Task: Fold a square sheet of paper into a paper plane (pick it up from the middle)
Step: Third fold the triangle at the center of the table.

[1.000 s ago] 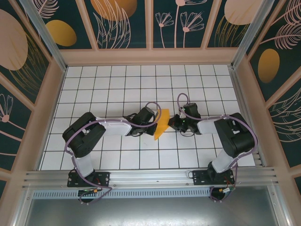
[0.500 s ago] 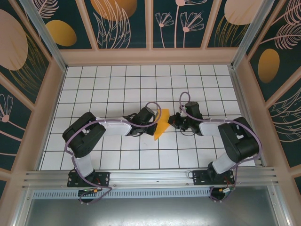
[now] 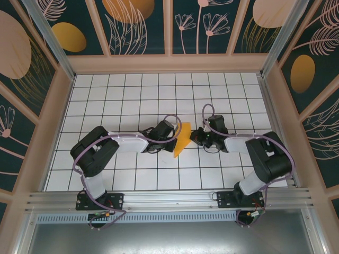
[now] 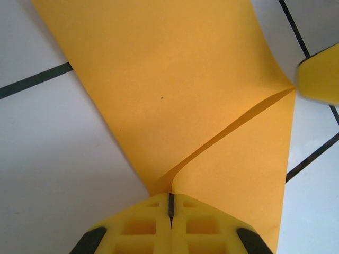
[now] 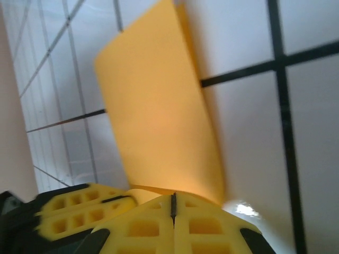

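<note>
Overhead view, left to right. Far left: left arm (image 3: 98, 153), bent low over the white grid table (image 3: 132, 95), forearm reaching toward the centre. At its tip, left gripper (image 3: 174, 142) against the left edge of the square sheet of paper (image 3: 183, 138), yellow fingers (image 4: 212, 222) pressed together. In the left wrist view, clamped on the paper's near point, a raised crease (image 4: 233, 124) running straight into the seam between them.

Centre: paper near the middle of the table, between the two grippers. Orange-yellow, folded to a tapering shape, wide end toward the far wall, narrow end toward the arm bases, partly lifted off the tiles. Crease diagonal from the clamped point to the far right corner of the fold.

Just right of the paper: right gripper (image 3: 194, 137), fingers likewise closed tight, no gap at the seam in the right wrist view. One yellow fingertip (image 4: 319, 79) meeting the paper's corner at the end of the crease, as seen from the left wrist. Actual pinch on that corner: not discernible. From the right wrist, paper standing tilted directly ahead of the closed fingers, a finger of the left gripper alongside at lower left.

Far right: right arm (image 3: 265, 153), folded near the table's right edge, purple cable (image 3: 204, 114) looping over its wrist.
</note>
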